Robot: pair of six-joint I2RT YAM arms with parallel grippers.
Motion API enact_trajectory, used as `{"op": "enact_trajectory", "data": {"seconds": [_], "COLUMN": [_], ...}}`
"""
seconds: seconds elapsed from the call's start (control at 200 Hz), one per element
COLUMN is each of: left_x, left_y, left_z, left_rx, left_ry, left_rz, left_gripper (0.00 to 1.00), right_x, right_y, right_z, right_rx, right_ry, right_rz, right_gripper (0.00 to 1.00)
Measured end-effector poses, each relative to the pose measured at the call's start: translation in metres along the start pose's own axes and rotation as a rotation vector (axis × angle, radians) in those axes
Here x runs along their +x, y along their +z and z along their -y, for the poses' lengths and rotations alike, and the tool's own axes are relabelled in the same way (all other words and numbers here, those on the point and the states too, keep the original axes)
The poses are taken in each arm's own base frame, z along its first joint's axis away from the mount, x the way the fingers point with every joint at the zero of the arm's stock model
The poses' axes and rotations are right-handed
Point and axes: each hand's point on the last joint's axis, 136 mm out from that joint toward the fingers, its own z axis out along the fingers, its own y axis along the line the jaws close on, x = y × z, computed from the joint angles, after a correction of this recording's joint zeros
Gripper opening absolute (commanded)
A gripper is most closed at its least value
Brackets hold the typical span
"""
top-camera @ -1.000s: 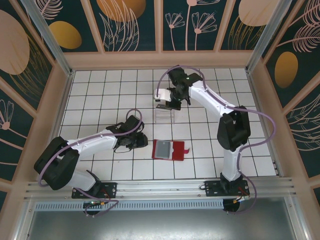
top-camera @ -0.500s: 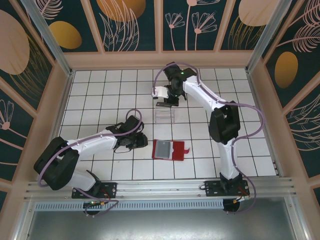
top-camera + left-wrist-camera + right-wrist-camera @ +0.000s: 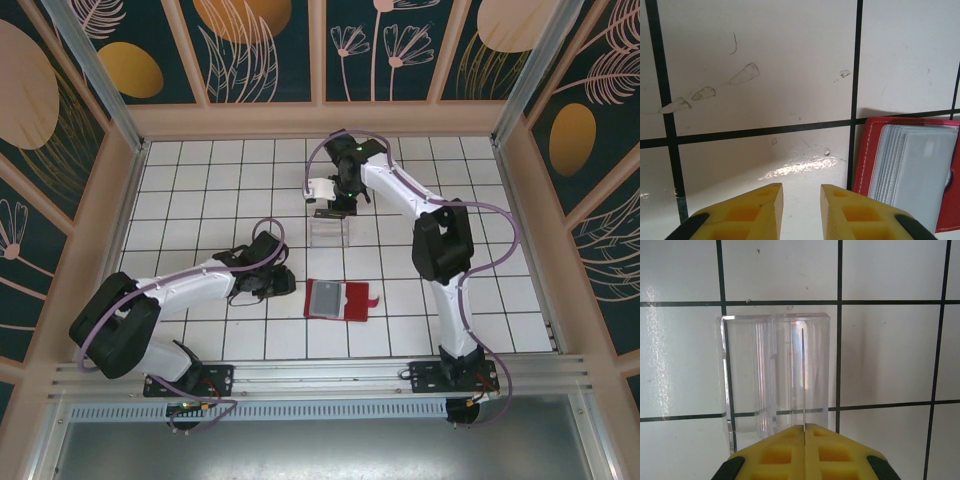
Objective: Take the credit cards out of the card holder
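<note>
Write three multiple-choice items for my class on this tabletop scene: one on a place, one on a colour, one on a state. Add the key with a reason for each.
1. Where does the clear box stand relative to the card holder?
A. Nearer the arm bases
B. Farther from the arm bases
C. On top of it

2. What colour is the card holder's cover?
A. Blue
B. Green
C. Red

3. What is the state of the right end effector?
A. Shut on a thin credit card seen edge-on
B. Wide open
C. Shut on the card holder

Key:
1 B: the top view shows the box beyond the holder, away from the bases.
2 C: the red cover shows in the top and left wrist views.
3 A: the right wrist view shows it closed, with the card's edge sticking out over the box.
</note>
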Motion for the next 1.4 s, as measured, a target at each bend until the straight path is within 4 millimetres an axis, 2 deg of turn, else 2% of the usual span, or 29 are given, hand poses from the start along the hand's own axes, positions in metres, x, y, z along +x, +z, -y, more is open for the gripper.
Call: {"op": "enact_trajectory", "data": {"seconds": [0.515,0.771,1.046,1.401], "left_x": [0.001,0.002,0.004,0.004], "left_y": [0.001,0.002,0.003,0.003], "left_z": [0.0,-0.001,-0.004,-0.004], "left_rx": [0.002,0.003,-0.003,-0.003], "left_ry": [-0.001,-0.001,-0.006,-0.006], "left_rz": [-0.007,-0.006,-0.011,-0.011], "left_gripper": [0.28,0.28,0.28,0.28], "right_x": [0.005,0.008,0.001,0.002], "right_y": [0.009,0.025,0.021,0.021], "right_z": [-0.006,-0.01,0.0,0.027], "right_rx": [-0.026,-0.06,-0.027,0.094], "right_ry": [-0.012,-0.008,-0.014,-0.026], "right_rz": [-0.011,-0.019,0.0,-0.025], "right_gripper": [0.02,0.2,0.34,0.4]}}
